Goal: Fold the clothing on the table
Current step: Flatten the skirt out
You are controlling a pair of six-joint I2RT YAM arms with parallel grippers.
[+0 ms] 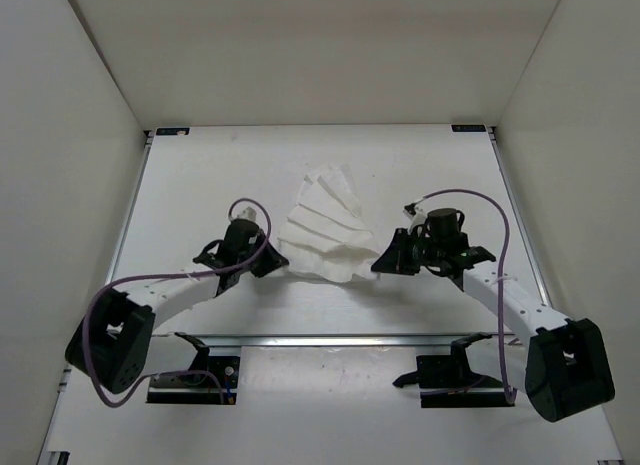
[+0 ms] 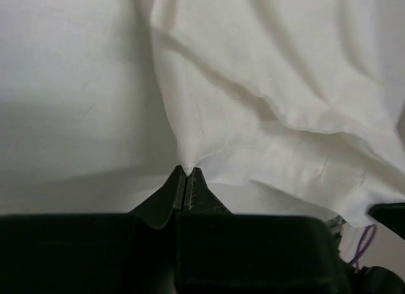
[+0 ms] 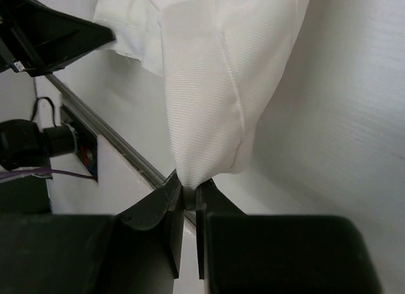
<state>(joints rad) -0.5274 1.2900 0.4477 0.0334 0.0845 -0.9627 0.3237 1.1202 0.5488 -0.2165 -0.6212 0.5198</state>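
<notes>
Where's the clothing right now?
Top view: the clothing sits centred on the table, between the left gripper and right gripper, jaws shut on its near corners.

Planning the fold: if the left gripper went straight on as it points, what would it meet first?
The clothing it pinches, lying right ahead of the left gripper; beyond that, depth is unclear.

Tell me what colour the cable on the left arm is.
The cable is purple, best seen in the top external view.
</notes>
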